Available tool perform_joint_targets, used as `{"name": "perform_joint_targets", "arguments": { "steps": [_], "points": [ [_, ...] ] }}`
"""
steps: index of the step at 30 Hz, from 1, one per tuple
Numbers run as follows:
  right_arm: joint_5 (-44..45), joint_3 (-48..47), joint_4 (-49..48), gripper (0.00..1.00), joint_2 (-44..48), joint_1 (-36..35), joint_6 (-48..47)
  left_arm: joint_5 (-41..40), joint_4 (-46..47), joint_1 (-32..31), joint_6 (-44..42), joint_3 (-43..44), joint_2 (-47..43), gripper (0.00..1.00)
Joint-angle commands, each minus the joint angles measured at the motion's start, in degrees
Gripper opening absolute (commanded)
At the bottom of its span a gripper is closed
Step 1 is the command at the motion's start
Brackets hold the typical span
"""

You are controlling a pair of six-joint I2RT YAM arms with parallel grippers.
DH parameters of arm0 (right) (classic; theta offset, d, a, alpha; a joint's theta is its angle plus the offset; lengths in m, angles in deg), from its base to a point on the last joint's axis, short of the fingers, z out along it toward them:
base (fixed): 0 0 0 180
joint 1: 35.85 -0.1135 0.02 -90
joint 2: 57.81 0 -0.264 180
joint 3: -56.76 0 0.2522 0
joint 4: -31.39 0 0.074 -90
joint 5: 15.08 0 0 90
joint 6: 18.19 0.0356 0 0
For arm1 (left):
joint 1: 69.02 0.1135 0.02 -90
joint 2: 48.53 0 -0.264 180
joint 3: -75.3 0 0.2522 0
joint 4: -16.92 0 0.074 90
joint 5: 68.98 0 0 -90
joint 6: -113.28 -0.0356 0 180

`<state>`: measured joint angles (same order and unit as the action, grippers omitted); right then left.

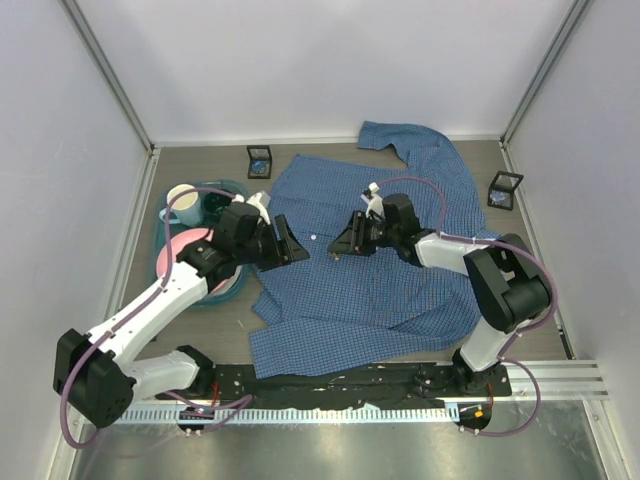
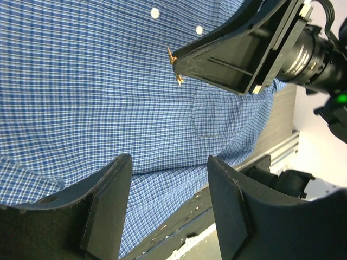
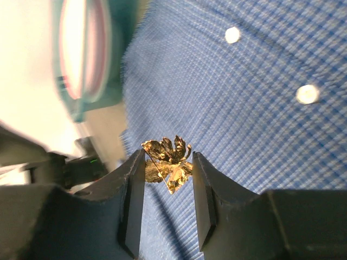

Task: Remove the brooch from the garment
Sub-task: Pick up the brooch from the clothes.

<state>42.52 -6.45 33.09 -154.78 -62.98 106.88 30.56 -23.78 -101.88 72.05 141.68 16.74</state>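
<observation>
Closest in, the right gripper [image 3: 168,156] is seen with its jaws closed from both sides on the brooch [image 3: 167,163], a small gold leafy piece held a little above the cloth of the garment [image 1: 400,290]. Whether its pin is still in the cloth cannot be told. The blue checked shirt is spread across the middle of the table, 1 sleeve thrown toward the far right corner. The brooch is held near the shirt's middle, just in front of the row of white buttons [image 3: 307,93]. The left gripper [image 2: 171,162] is held over the left part of the shirt, its jaws spread apart with nothing between them, facing the right gripper and apart from it. A teal basin [image 1: 236,187] with a pink plate [image 1: 180,250] is set at the left, and 2 small black boxes [image 1: 259,160] are placed at the far edge.
</observation>
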Motion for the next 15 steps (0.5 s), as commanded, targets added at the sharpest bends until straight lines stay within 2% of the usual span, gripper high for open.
{"name": "perform_joint_targets", "arguments": {
  "steps": [1,3,4,6,7,8,9,10,15],
  "points": [
    [-19.4,4.4,-28.7,0.26,2.0,2.2,20.1,9.9,15.3,0.3,-3.1,-3.7,-1.7,0.61],
    [-21.9,6.3,-37.9,0.26,1.3,2.6,28.4,12.6,18.7,0.5,-4.0,-5.0,-4.6,0.61],
    [-23.0,6.8,-47.4,0.26,0.9,2.7,36.7,12.8,21.6,0.6,-5.3,-6.7,-5.8,0.62],
    [-23.5,8.3,-57.2,0.26,-0.4,2.6,46.2,12.8,23.9,0.8,-6.5,-8.4,-9.3,0.63],
    [-23.7,8.8,-68.3,0.27,-2.3,2.7,50.6,12.9,25.1,1.2,-7.4,-9.5,-9.9,0.63],
    [-23.7,9.2,-74.6,0.27,-3.5,2.6,61.0,13.1,25.2,1.5,-8.0,-9.6,-10.6,0.63],
    [-23.5,9.5,-80.3,0.27,-4.7,2.6,65.5,14.1,24.8,1.9,-8.4,-9.6,-10.9,0.63],
    [-23.8,9.5,-83.5,0.26,-5.9,2.3,67.7,15.1,24.7,2.8,-8.8,-9.5,-11.7,0.63],
    [-25.0,9.3,-83.6,0.26,-3.2,0.7,68.2,21.2,25.0,6.1,-13.0,-8.9,-14.2,0.63]
  ]
}}
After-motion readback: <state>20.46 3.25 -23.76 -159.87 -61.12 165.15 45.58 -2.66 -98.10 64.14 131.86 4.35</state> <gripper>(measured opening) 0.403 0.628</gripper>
